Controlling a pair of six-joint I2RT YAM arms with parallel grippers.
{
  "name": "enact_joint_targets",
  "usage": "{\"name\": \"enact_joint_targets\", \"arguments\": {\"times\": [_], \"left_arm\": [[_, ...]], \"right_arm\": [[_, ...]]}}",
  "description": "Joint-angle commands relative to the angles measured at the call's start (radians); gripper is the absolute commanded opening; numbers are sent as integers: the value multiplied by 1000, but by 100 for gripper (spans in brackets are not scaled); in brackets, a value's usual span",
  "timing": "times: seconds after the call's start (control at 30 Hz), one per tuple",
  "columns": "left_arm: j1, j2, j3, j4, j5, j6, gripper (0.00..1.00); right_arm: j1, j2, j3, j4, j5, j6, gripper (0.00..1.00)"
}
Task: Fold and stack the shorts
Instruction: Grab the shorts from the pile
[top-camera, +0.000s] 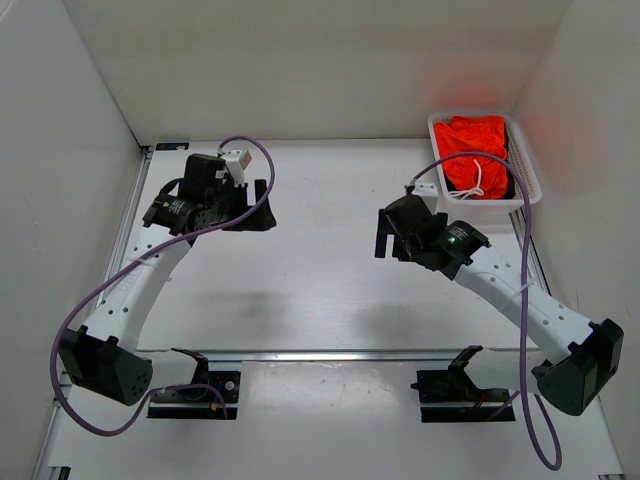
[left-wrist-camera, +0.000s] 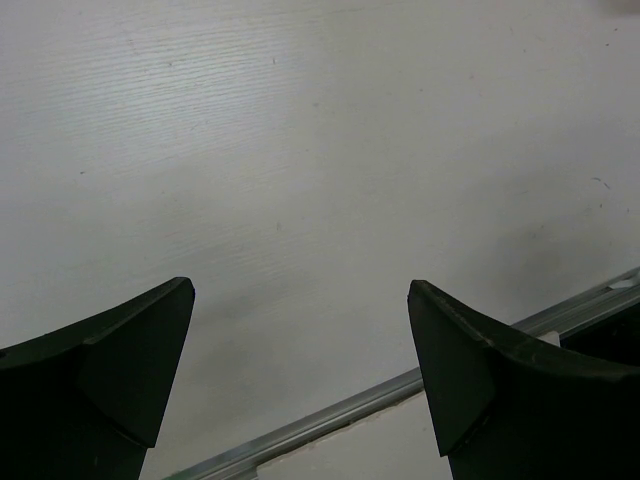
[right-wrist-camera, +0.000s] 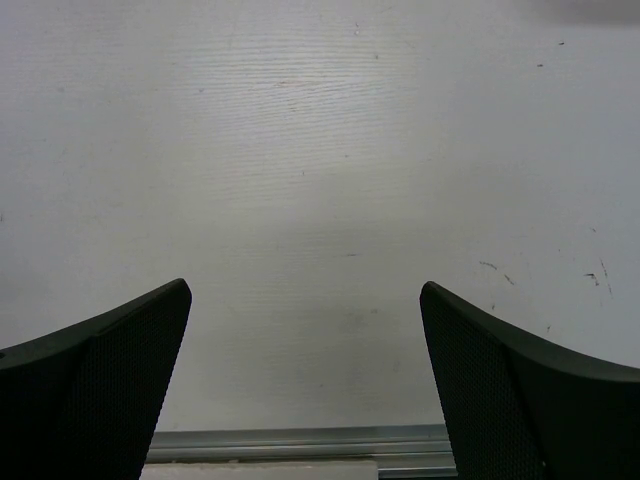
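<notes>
Top view: see shorts (top-camera: 475, 148) crumpled in a heap inside white basket (top-camera: 527, 195), at far-right corner of table (top-camera: 320, 300). Bright orange-red, unfolded, filling most of basket, casting a reddish glow on side wall next to it. Can make out white drawstring (top-camera: 478, 183) lying loose over near part of fabric, close to basket's front rim. Prob. the waistband end there, but too bunched and small to say for sure.

Find L gripper (top-camera: 263, 207) over far-left part of table, pointing right toward centre, well apart from basket. In L wrist view, see both fingers (left-wrist-camera: 120, 370) spread wide, nothing btwn them. Only bare white tabletop beneath, plus metal rail (left-wrist-camera: 330, 415) cutting diagonally across lower right of that view.

Find R gripper (top-camera: 382, 235) right of centre, pointing left, nearer to basket than L but not touching it; basket sits beyond and to the right of R wrist. In R wrist view, fingers (right-wrist-camera: 520, 390) likewise held wide apart, clamped on nothing. Bare tabletop below w/ a few small dark specks (right-wrist-camera: 595, 272) at right, and metal strip (right-wrist-camera: 300, 438) along bottom edge.

No contact w/ shorts on either side.

Also in top view: purple cables (top-camera: 100, 300) looping along both arms from bases at near edge up to wrists, R one arching over basket's near corner.
</notes>
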Motion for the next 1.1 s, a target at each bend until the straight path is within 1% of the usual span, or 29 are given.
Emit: {"name": "enact_joint_targets", "arguments": {"times": [0.0,0.1,0.2,0.27,0.3,0.37,0.4,0.47,0.5,0.57,0.6,0.63,0.67,0.7,0.73,0.77,0.8,0.83,0.87,0.9,0.93,0.97,1.07], "left_arm": [[5,-22,4,13,5,10,100],[5,-42,4,13,-47,10,100],[5,-42,-5,13,-69,10,100],[5,-42,-5,13,-69,10,100],[5,-42,-5,13,-69,10,100],[5,-32,-5,13,-69,-1,100],[5,-21,-5,13,-69,-1,100],[5,-7,7,13,-69,-12,100],[5,4,18,13,-58,-12,100],[5,45,44,13,-58,-12,100],[5,60,44,13,-58,-12,100],[5,88,59,13,-58,-12,100],[5,102,75,13,-58,-12,100],[5,114,75,13,-58,-12,100],[5,130,90,13,-58,-12,100],[5,159,99,13,-58,-12,100],[5,174,118,13,-58,-12,100],[5,189,127,13,-58,-12,100],[5,221,136,13,-58,-12,100],[5,238,157,13,-58,-12,100],[5,254,168,13,-58,-12,100],[5,284,179,13,-58,-12,100],[5,329,213,13,-49,-12,100]], "right_arm": [[2,-4,11,27,14,0,100],[2,37,37,36,34,0,100],[-41,73,87,45,34,-41,100],[-125,116,152,45,25,-87,100],[-211,148,179,45,11,-102,98],[-318,186,239,45,-37,-124,91],[-434,230,305,54,-119,-135,87],[-535,287,371,74,-189,-135,79],[-610,358,450,74,-201,-135,76],[-673,441,544,58,-228,-135,76],[-726,531,592,45,-244,-123,80],[-750,580,697,27,-253,-109,92],[-794,681,754,-10,-265,-109,97],[-813,734,813,-31,-279,-109,100],[-828,784,868,-47,-293,-96,100],[-857,880,923,-60,-293,-87,100],[-869,928,1031,-83,-310,-87,100],[-883,971,1083,-84,-324,-87,100],[-906,1054,1130,-93,-351,-75,100],[-917,1094,1172,-93,-371,-64,100],[-928,1129,1253,-93,-393,-64,100],[-937,1198,1287,-84,-422,-64,100],[-951,1292,1387,-41,-517,-64,89]]}}
